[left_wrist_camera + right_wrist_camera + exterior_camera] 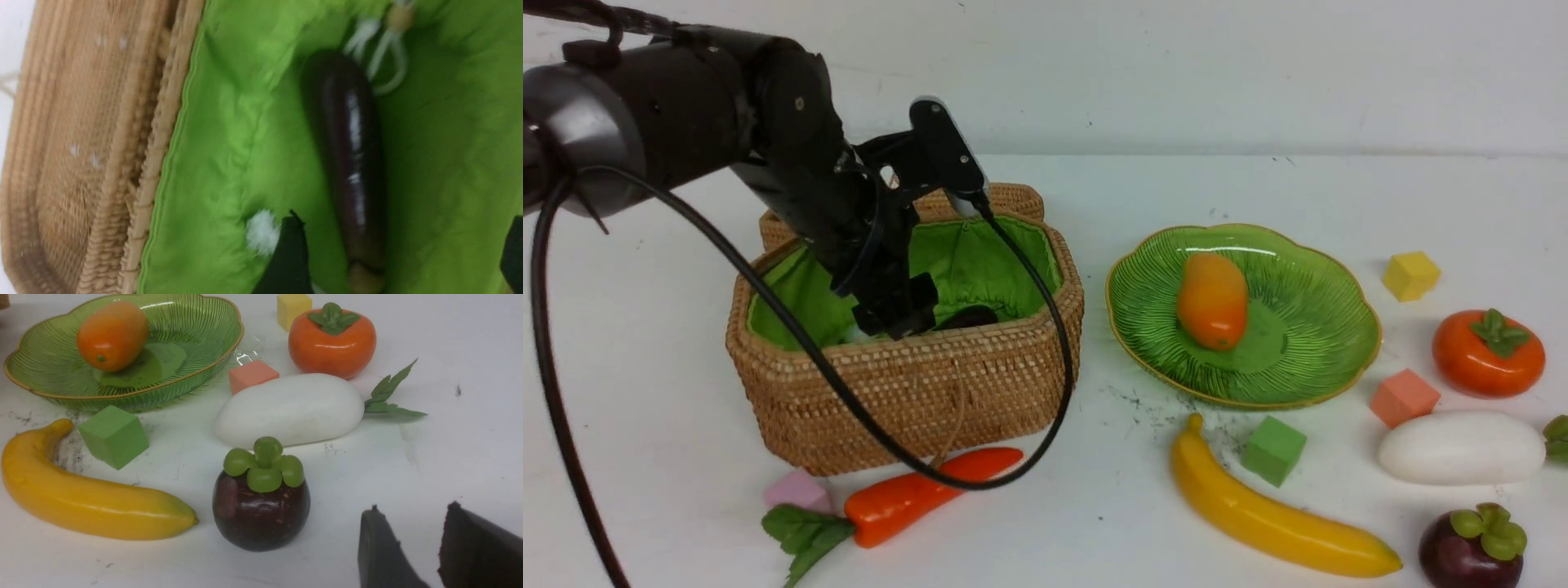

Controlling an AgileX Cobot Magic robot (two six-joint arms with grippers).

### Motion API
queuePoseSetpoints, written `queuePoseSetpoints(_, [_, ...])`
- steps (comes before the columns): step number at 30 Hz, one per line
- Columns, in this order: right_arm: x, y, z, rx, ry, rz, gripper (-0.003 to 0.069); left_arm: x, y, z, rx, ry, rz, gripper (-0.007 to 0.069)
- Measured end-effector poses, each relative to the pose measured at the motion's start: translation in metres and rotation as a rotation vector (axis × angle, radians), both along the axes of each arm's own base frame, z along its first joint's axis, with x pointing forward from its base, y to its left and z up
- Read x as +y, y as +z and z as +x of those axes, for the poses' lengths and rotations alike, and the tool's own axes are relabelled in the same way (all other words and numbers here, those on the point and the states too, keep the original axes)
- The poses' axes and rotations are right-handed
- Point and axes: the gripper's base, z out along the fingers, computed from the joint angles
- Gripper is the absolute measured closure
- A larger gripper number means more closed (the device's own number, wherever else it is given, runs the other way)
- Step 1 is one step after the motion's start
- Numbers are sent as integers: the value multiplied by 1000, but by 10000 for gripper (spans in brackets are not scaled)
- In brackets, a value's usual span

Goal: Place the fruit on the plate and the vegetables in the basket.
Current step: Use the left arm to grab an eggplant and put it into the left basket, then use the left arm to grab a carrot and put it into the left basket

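Right gripper [414, 528]: visible only in its own wrist view, low over bare bench [1094, 506] near the mangosteen; its 2 fingers [380, 551] stand a little apart with nothing between them.
Mangosteen [1472, 547]: nearest fruit, upright on the bench at the front right, green cap up.
Banana [1274, 518]: flat on the bench just left of the mangosteen, its stem end towards the plate.
Pepper [923, 496]: on the bench just in front of the basket, leaf end to the left.
Pink cube [798, 490]: just beside the pepper's leaf, close to the basket's front wall.
Green cube [1272, 449]: between the banana and the plate.
Radish [1462, 447]: on its side behind the mangosteen, leaves to the right.
Salmon cube [1403, 397]: between the radish and the plate.
Persimmon [1488, 353]: upright on the bench behind the radish, right of the plate.
Basket [907, 392]: on the left of the bench, open, green lining showing.
Eggplant [351, 155]: lying on the lining inside the basket.
Left gripper [398, 259]: lowered into the basket, fingers [286, 261] spread wide; the eggplant lies below them, nearer 1 finger, not clamped.
Plate [1307, 327]: on the bench right of the basket.
Mango [1213, 300]: lying on the plate, near its middle.
Yellow cube [1410, 275]: farthest back, beyond the plate's right rim.
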Motion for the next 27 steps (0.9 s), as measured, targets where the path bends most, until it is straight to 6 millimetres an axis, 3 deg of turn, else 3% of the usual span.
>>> queuePoseSetpoints(2, [0, 0, 0, 0, 0, 0, 414, 0, 7, -6, -5, -4, -27, 5])
queuePoseSetpoints(7, [0, 0, 0, 0, 0, 0, 414, 6, 54, -53, -60, -1, -213, 76])
queuePoseSetpoints(8, [0, 0, 0, 0, 0, 0, 414, 6, 55, -55, -61, -1, -222, 79])
queuePoseSetpoints(9, [0, 0, 0, 0, 0, 0, 414, 8, 66, -74, -60, 4, -300, 104])
queuePoseSetpoints(12, [0, 0, 0, 0, 0, 0, 414, 10, 72, -98, -14, 16, -380, 132])
queuePoseSetpoints(15, [0, 0, 0, 0, 0, 0, 414, 12, 56, -116, 139, 36, -392, 146])
queuePoseSetpoints(17, [0, 0, 0, 0, 0, 0, 414, 13, 34, -122, 261, 54, -356, 149])
queuePoseSetpoints(22, [0, 0, 0, 0, 0, 0, 414, 13, -2, -113, 344, 100, -284, 150])
queuePoseSetpoints(27, [0, 0, 0, 0, 0, 0, 414, 9, -25, -101, 374, 109, -213, 109])
